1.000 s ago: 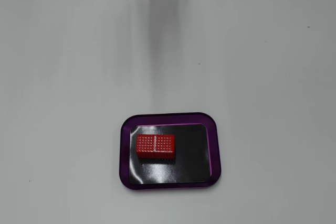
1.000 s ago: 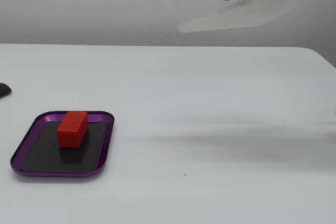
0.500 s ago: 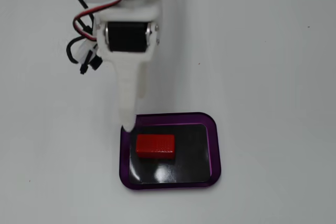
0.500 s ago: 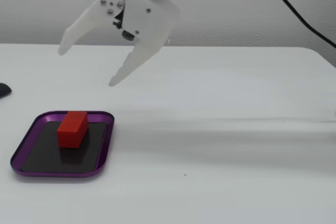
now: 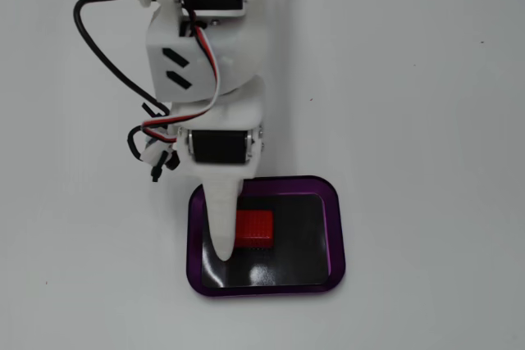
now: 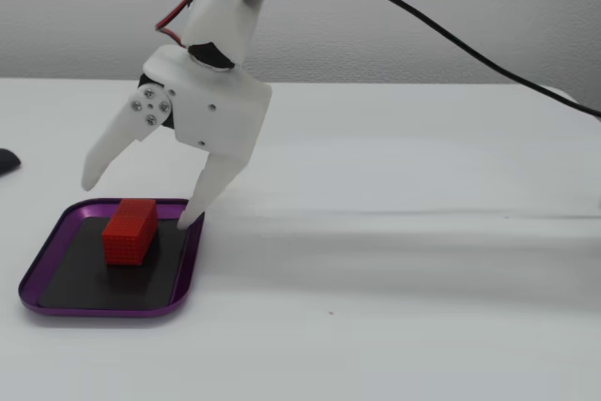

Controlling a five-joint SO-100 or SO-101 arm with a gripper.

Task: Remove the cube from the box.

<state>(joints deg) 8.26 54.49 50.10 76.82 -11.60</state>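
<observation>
We see a purple box (image 5: 338,235) lying flat on a white worktop (image 5: 426,120). It has a shiny purple rim and a black floor. Inside the box sits one red cube (image 5: 254,229). It rests on the black floor. In the view from above, the cube is partly hidden by a white finger, and the part we can see lies in the left half of the box. In the side view the cube (image 6: 129,230) sits toward the back of the box (image 6: 56,300), near the far rim. We see nothing else in the box.

The white arm (image 5: 205,47) reaches down over the box. Its pincer (image 6: 138,202) is spread wide, and it holds nothing. In the side view one finger (image 6: 108,149) points down on the left and hangs above the box, higher than the cube. The other finger (image 6: 211,187) comes down on the right, and its tip is close to the right rim of the box. The cube sits below and between the two fingers. No finger touches the cube.

Black and red wires (image 5: 156,133) hang from the arm. At the far left edge of the side view a small dark thing (image 6: 7,161) lies on the worktop.
</observation>
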